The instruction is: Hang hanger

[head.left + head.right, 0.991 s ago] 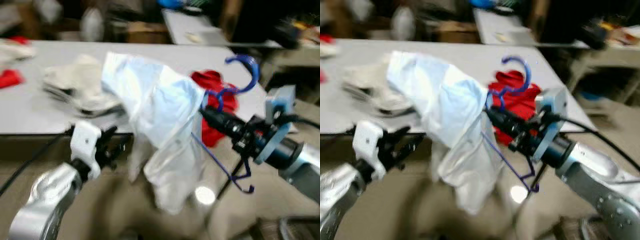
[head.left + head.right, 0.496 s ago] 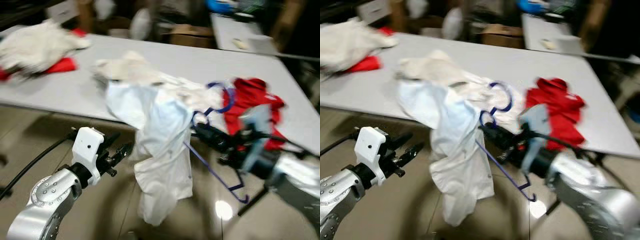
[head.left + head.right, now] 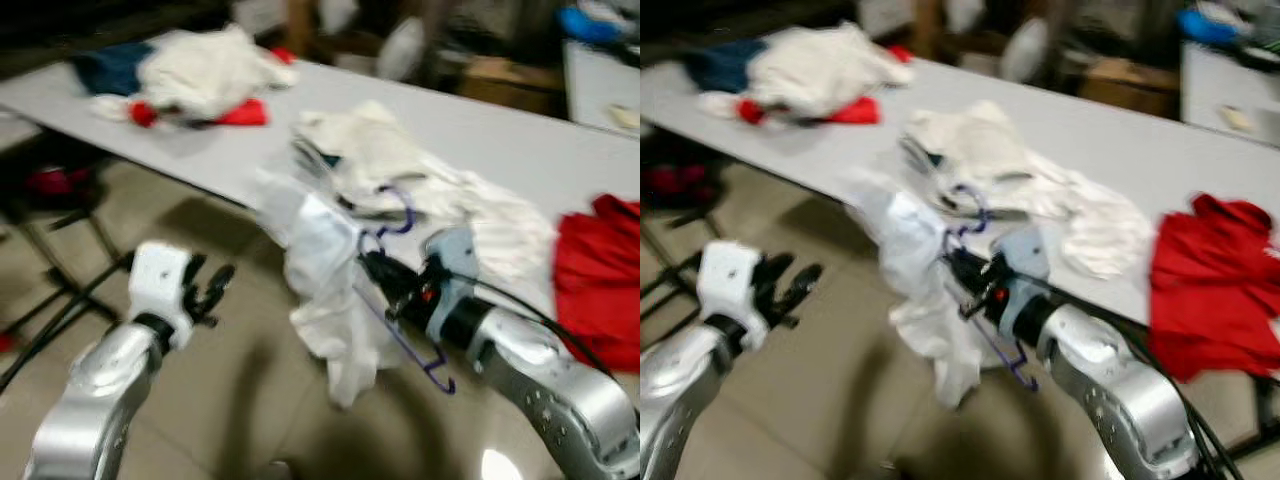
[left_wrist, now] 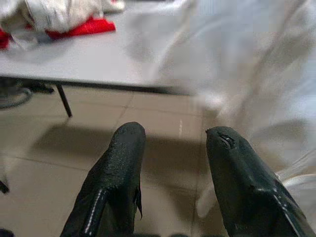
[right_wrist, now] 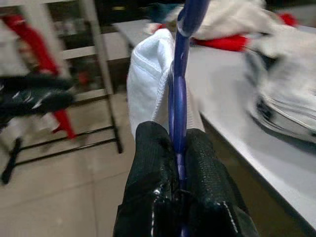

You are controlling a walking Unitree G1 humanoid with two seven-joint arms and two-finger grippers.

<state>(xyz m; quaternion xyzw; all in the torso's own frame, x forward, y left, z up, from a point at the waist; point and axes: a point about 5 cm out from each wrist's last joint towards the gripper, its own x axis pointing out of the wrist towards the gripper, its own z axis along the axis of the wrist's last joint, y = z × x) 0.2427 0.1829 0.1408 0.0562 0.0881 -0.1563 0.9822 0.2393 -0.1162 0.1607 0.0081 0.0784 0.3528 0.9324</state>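
1. The right gripper point(image 5: 177, 148) pinches the blue hanger point(image 5: 180, 89); both black fingers point(image 5: 150, 163) press tight on its wire neck.
2. In the left eye view this gripper point(image 3: 375, 272) sits near picture centre, its silver arm running off toward 4 o'clock.
3. The hanger point(image 3: 400, 305) is held in the air in front of the table edge, its hook point(image 3: 398, 213) at about 12 o'clock from the fingertips and its lower wire ending toward 5 o'clock.
4. A white shirt point(image 3: 325, 285) is draped on the hanger and sags toward the floor, at 9 o'clock from the right gripper.
5. The left gripper point(image 3: 205, 290) is at 9 o'clock from the shirt, apart from it, over the tiled floor point(image 3: 230, 400).
6. In the left wrist view its fingers point(image 4: 123, 168) stand spread with floor between them, holding nothing; the shirt point(image 4: 247, 74) hangs just beyond.
7. The grey table point(image 3: 520, 150) crosses the scene from 10 o'clock to 3 o'clock.
8. On it, a cream pile point(image 3: 380, 160) lies just behind the hook.
9. A red cloth point(image 3: 595, 275) lies at the table edge at 3 o'clock.
10. A far heap point(image 3: 205, 70) of white, red and dark cloth lies at 11 o'clock.
11. The head views are blurred.
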